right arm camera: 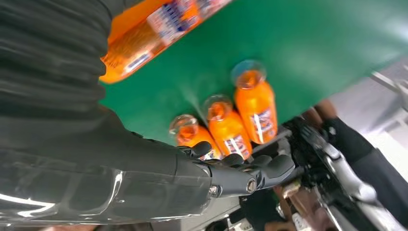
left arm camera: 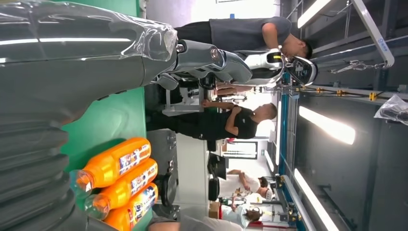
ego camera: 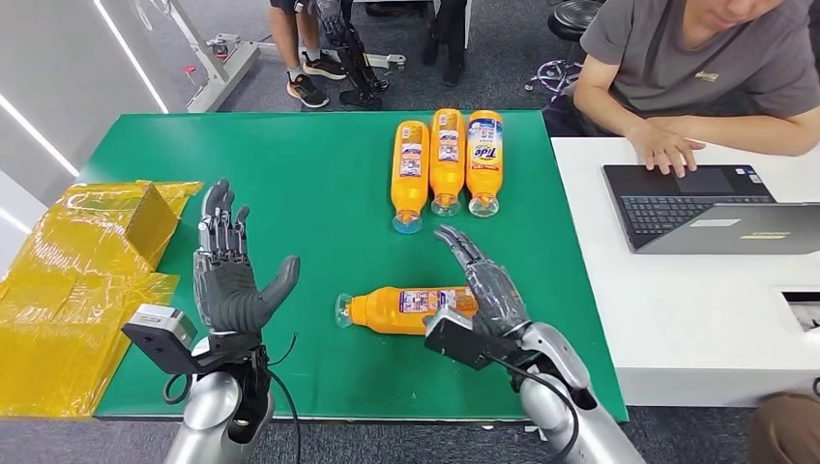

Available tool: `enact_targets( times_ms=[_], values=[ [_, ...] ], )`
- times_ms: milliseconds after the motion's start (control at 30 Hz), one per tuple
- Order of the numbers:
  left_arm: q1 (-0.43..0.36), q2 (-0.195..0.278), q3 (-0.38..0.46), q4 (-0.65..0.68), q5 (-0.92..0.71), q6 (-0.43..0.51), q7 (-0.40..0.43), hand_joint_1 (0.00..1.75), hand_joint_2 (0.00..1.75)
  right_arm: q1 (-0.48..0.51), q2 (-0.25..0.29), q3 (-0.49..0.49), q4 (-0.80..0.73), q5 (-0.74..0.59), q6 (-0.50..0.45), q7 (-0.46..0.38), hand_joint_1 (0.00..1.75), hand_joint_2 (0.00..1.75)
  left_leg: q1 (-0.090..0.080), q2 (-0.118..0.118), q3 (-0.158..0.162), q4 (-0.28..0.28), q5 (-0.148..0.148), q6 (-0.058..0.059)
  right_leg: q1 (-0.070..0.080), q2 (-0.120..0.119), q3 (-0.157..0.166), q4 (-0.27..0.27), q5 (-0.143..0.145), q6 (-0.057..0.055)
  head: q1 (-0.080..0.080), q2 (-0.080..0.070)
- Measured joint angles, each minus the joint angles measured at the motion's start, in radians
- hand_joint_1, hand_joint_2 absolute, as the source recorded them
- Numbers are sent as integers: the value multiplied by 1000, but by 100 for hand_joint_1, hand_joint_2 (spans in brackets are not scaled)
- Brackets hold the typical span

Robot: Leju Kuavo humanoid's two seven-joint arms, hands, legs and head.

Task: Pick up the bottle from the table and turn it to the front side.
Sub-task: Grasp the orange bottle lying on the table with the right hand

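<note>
- Orange plastic detergent bottle with a clear cap (ego camera: 401, 308) lying on its side at lower centre of the head view, on the green desk (ego camera: 300, 184); cap toward frame left, base toward frame right under the right robot hand (ego camera: 481, 281).
- Right robot hand spread flat, fingers apart, hovering well above the base end; no contact, nothing gripped. Same bottle at the upper left of the right wrist view (right arm camera: 159, 29).
- Left robot hand (ego camera: 224, 271) raised at lower left of the head view, upright, fingers apart, holding nothing, apart from the bottle.
- Likely full of liquid, so fairly heavy with weight shifting when tilted; rigid walls with slight give; smooth plastic and glossy label probably slippery. Round body apt to roll on the desk.
- Best hold judged to be around the mid body across the label, thumb opposing fingers; narrow cap end a poor hold for turning.
- Three similar orange bottles (ego camera: 447, 159) side by side at upper centre, caps toward the viewer, well apart from the task bottle; no obstruction.
- Yellow crinkled plastic wrapping (ego camera: 87, 280) at the left edge, near the left robot hand but clear of the reach.
- Seated person in a grey shirt (ego camera: 706, 58) at upper right, hand on a dark laptop (ego camera: 696, 208) on the adjoining white desk (ego camera: 677, 319); worth a wide berth when lifting.
</note>
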Motion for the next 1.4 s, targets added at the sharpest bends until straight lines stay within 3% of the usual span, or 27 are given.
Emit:
enact_targets(
  times_ms=[300,633,1000,1400],
  values=[
    [-39,0,-1,1,25,-24,18,0,175,-151,-148,20,103,-2,202,38,0,175,0,-1,0,0,0,0,0,-1,0,0,0,0,0,0],
    [-52,0,-11,1,57,-43,40,0,175,-272,-269,80,158,-172,400,8,0,175,0,-1,0,0,0,0,0,-1,0,0,0,0,0,0],
    [-61,-1,-37,-7,61,-43,71,0,175,-312,-321,191,174,-276,516,1,0,175,0,-1,0,0,0,0,0,-1,0,0,0,0,0,0],
    [-59,-2,-55,-19,43,-91,102,0,175,-320,-344,269,229,-253,485,46,0,175,0,-1,0,0,0,0,0,-1,0,0,0,0,0,0]
  ],
)
